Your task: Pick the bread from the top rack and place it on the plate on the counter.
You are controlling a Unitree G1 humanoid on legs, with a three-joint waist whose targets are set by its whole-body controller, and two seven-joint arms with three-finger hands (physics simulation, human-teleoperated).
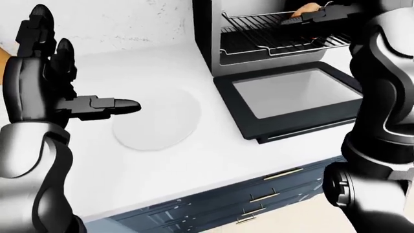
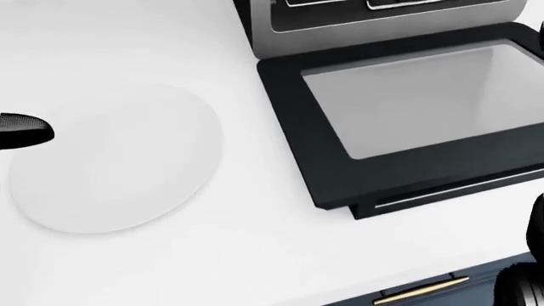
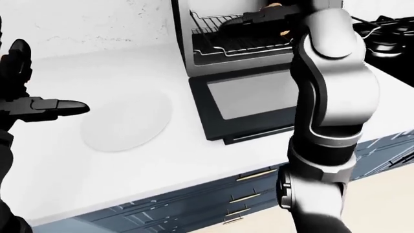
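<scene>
The tan bread [image 1: 308, 8] lies on the top rack [image 1: 272, 24] of the small oven, mostly hidden by my right hand [image 1: 303, 15]. The hand reaches into the oven at the bread with straight fingers; it also shows in the right-eye view [image 3: 262, 17]. The white plate [image 2: 119, 159] lies flat on the white counter [image 2: 238, 255], left of the oven's lowered glass door [image 2: 408, 108]. My left hand [image 1: 71, 73] is open and empty, held up over the counter left of the plate, one finger [image 2: 25, 131] pointing at it.
A lower rack [image 1: 285, 46] sits under the top one. The door juts out over the counter towards the bottom of the views. Blue drawers with gold handles [image 1: 272, 194] are below the counter. A black stove [image 3: 388, 39] is at the right.
</scene>
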